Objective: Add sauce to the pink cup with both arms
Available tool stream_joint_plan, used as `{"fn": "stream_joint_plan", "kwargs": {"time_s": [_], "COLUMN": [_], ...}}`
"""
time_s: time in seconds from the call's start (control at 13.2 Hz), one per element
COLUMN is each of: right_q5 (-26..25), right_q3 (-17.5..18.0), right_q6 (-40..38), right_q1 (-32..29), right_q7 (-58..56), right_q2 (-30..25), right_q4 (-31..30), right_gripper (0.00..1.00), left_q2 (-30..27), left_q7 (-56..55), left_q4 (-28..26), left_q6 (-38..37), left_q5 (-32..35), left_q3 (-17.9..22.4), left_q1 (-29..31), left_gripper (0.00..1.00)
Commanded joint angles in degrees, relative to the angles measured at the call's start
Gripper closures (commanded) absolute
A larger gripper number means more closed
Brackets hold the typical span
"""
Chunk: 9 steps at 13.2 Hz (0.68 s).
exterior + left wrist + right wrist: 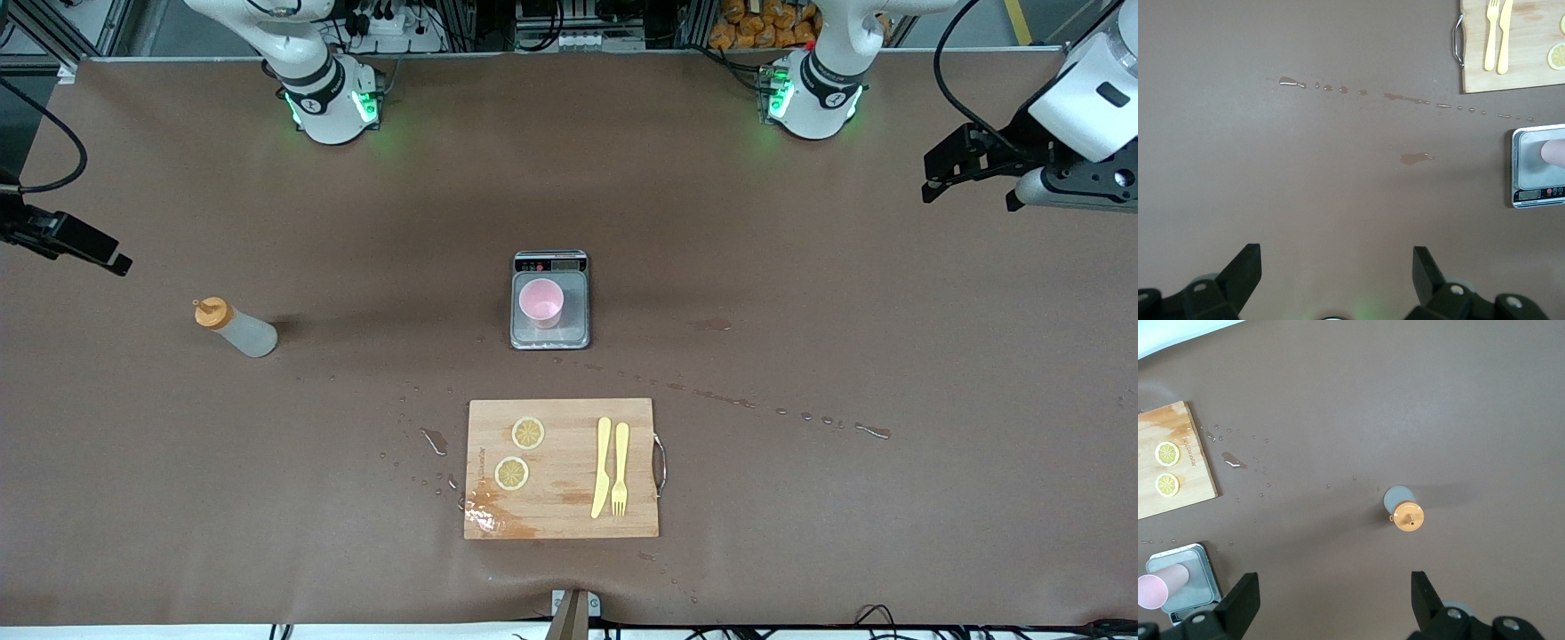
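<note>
Over the brown desk [845,293] at the left arm's end, the left claw [1337,263] hangs with its black fingers spread wide, holding nothing. At the right arm's end the right claw [1335,590] is likewise released, above the small translucent squeeze bottle with an orange cap [235,326], which stands upright. Well apart from the bottle, mid-desk, the pale-pink tapered cup [541,301] sits on the grey scale [573,329]. Nearer the front camera lies a wooden cutting board [560,507].
</note>
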Motion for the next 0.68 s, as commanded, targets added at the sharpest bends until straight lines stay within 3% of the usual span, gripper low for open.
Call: {"fn": "stream_joint_plan", "kwargs": {"time_s": [0.0, 0.6], "right_q5": [-1.1, -2.5], "right_q3": [0.6, 0.6], "right_q6": [2.4, 3.0], "right_q1": [0.1, 0.0], "right_q7": [-1.0, -8.6], "right_q2": [-2.5, -2.4], "right_q4": [-3.0, -2.9], "right_gripper": [0.0, 0.0], "left_q2": [-0.2, -0.2], "left_q7": [-0.2, 0.0], "left_q4": [0.4, 0.4], "left_q6": [-0.2, -0.7], "left_q5": [-0.9, -1.0], "left_q3": [0.1, -0.1], "left_q1": [0.2, 0.0], "left_gripper": [0.0, 0.0]}}
